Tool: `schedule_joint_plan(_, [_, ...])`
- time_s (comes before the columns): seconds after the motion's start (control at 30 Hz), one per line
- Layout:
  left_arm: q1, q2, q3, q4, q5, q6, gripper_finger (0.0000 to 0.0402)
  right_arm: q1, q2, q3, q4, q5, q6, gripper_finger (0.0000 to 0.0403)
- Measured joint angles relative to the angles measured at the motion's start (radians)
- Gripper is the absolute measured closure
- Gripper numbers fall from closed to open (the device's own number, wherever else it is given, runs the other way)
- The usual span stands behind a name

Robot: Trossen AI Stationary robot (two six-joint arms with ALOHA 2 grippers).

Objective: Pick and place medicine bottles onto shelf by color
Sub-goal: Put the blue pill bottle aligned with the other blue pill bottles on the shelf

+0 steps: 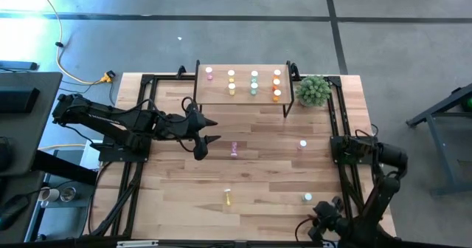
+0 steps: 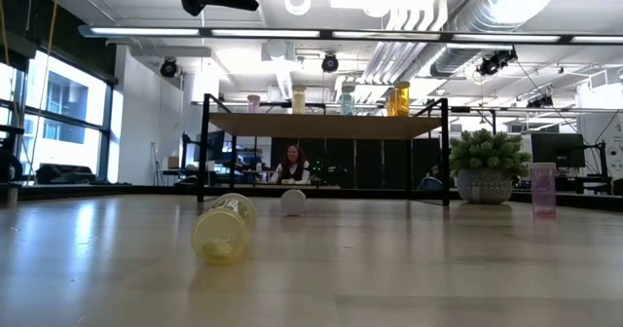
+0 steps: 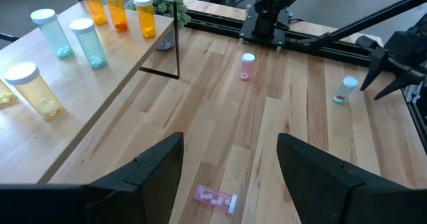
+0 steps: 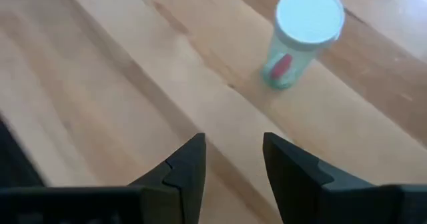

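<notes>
- Now the left pincer hangs wide apart and empty, well above a pink bottle lying on its side on the desk.
- It looks tiny, light, smooth and round, so I think it may roll; pinch across its middle.
- Down at the near edge, the right pincer is partly apart, empty, near a standing green bottle.
- Far off, the shelf holds sorted bottles.

A small green potted plant in a pale pot stands at the far right corner of the light-wood plank tabletop; a yellow cable trails across the grey floor.
</notes>
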Motion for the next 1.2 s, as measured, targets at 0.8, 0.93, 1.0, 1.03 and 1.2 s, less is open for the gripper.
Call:
schedule_joint_plan(0.8, [0.0, 0.0, 0.0, 0.001, 0.0, 0.0, 0.0172, -0.002, 0.062, -0.095, -0.052, 0.044, 0.057, 0.019])
schedule_joint_plan(0.93, [0.0, 0.0, 0.0, 0.001, 0.0, 0.0, 0.0172, -0.002, 0.062, -0.127, -0.051, 0.088, 0.049, 0.019])
schedule_joint_plan(1.0, [0.0, 0.0, 0.0, 0.001, 0.0, 0.0, 0.0172, -0.003, 0.062, -0.14, -0.053, 0.105, 0.045, 0.019])
schedule_joint_plan(1.03, [0.0, 0.0, 0.0, 0.001, 0.0, 0.0, 0.0172, -0.005, 0.062, -0.145, -0.053, 0.11, 0.045, 0.019])
schedule_joint_plan(1.2, [0.0, 0.0, 0.0, 0.001, 0.0, 0.0, 0.0172, -0.008, 0.061, -0.174, -0.012, 0.149, 0.038, 0.019])
